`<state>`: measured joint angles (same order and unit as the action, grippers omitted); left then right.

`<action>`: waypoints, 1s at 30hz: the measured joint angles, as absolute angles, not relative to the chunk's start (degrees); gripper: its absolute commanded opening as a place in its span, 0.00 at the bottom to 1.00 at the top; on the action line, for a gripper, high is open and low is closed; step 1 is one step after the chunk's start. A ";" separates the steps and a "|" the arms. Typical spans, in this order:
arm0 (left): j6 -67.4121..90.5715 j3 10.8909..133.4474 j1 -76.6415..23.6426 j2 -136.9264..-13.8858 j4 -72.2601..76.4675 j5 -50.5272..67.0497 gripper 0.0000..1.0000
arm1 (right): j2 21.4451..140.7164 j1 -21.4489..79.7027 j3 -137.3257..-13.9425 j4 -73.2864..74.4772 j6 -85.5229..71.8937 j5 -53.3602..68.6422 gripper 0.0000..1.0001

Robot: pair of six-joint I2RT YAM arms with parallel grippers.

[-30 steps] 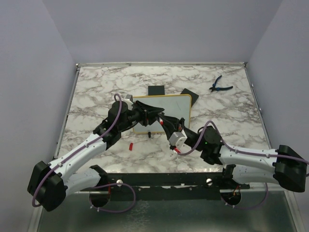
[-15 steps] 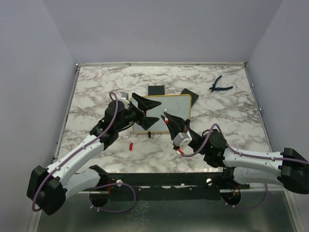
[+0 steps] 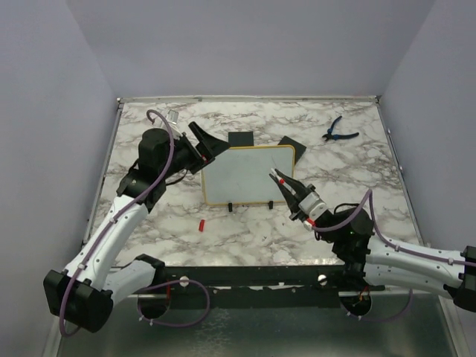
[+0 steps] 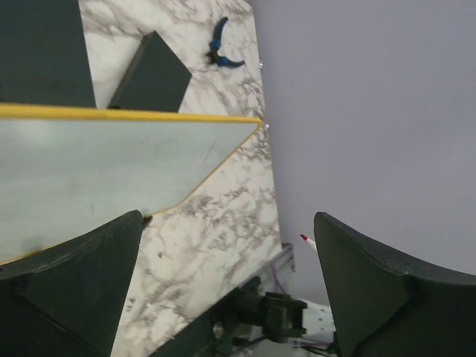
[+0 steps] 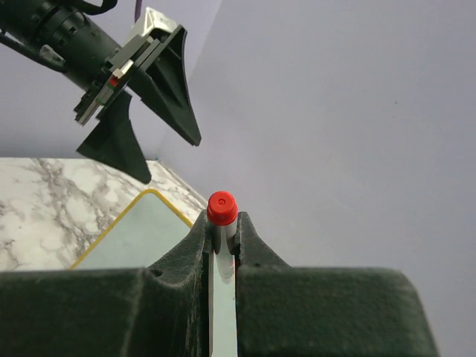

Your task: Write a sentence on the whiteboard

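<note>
The whiteboard (image 3: 249, 175), white with a thin yellow frame and two small black feet, lies at the middle of the marble table; its corner also shows in the left wrist view (image 4: 111, 178). I cannot make out the sentence on its surface. My left gripper (image 3: 208, 143) hangs open and empty over the board's far left corner, its jaws wide apart (image 4: 228, 217). My right gripper (image 3: 280, 178) is at the board's near right edge, shut on a white marker (image 5: 222, 208) whose red end sticks out between the fingertips.
Two black squares (image 3: 240, 139) (image 3: 291, 147) lie just behind the board. Blue-handled pliers (image 3: 340, 130) rest at the far right. A small red cap (image 3: 201, 224) lies on the table in front of the board's left side. Grey walls enclose the table.
My left gripper opened wide and drew back to the far left, off the board's middle. My right gripper, still shut on the marker, pulled back toward the right.
</note>
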<state>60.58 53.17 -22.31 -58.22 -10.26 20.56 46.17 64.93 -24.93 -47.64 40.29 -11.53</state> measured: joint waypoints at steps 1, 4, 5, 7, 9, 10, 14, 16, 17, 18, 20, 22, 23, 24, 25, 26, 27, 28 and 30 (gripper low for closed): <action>57.47 54.68 -21.71 -58.61 -11.46 20.53 0.99 | 45.63 64.93 -24.93 -46.98 39.20 -11.64 0.01; 49.25 57.89 -19.53 -59.27 -14.37 20.47 0.99 | 44.31 64.93 -24.91 -45.17 35.24 -12.29 0.01; 46.44 58.59 -18.76 -59.27 -15.31 20.47 0.99 | 44.10 64.93 -24.91 -44.71 34.15 -12.49 0.01; 41.71 59.20 -17.37 -59.40 -16.58 20.45 0.99 | 43.83 64.93 -24.91 -43.88 32.03 -12.67 0.01; 37.71 59.11 -15.31 -59.90 -17.23 20.75 0.99 | 43.83 64.93 -24.88 -43.46 29.93 -12.69 0.01; 35.90 58.63 -14.04 -60.29 -17.15 21.26 0.99 | 43.86 64.93 -24.88 -43.40 28.97 -12.69 0.01; 29.41 53.49 -8.84 -60.95 -16.45 23.18 0.99 | 44.47 64.93 -24.88 -43.59 24.93 -12.67 0.01; 26.35 50.94 -7.49 -60.95 -16.16 24.40 0.99 | 45.41 64.93 -24.88 -43.64 23.07 -12.67 0.01; 24.67 49.36 -7.11 -60.82 -15.84 25.04 0.99 | 45.98 64.93 -24.88 -43.64 22.11 -12.67 0.01; 23.88 48.31 -7.01 -60.66 -15.49 25.32 0.99 | 46.61 64.93 -24.88 -43.66 21.17 -12.67 0.01; 22.63 45.60 -6.68 -59.92 -13.65 26.37 0.99 | 47.81 64.95 -24.88 -43.88 19.33 -12.64 0.01; 22.55 42.26 -6.39 -58.85 -10.15 27.62 0.99 | 49.21 64.95 -24.88 -44.62 17.72 -12.62 0.01; 22.74 40.73 -5.82 -58.41 -8.91 28.56 0.99 | 49.89 64.95 -24.88 -45.15 17.04 -12.60 0.01; 22.85 39.99 -5.26 -58.37 -8.16 29.43 0.99 | 50.83 65.06 -24.88 -45.91 16.25 -12.60 0.01; 22.85 39.66 -4.73 -58.39 -7.44 30.04 0.99 | 51.88 65.21 -24.88 -46.78 15.49 -12.60 0.01; 22.81 39.57 -4.29 -58.39 -6.87 30.50 0.99 | 53.19 65.43 -24.88 -47.68 14.72 -12.58 0.01; 22.63 39.59 -4.05 -58.33 -6.26 30.70 0.99 | 54.11 65.63 -24.91 -48.25 14.20 -12.58 0.01; 22.28 39.75 -3.84 -58.26 -5.89 30.72 0.99 | 55.20 65.82 -24.91 -48.90 13.61 -12.58 0.01; 20.91 40.29 -3.75 -58.24 -6.17 30.57 0.99 | 57.32 66.22 -24.99 -50.48 12.67 -12.58 0.01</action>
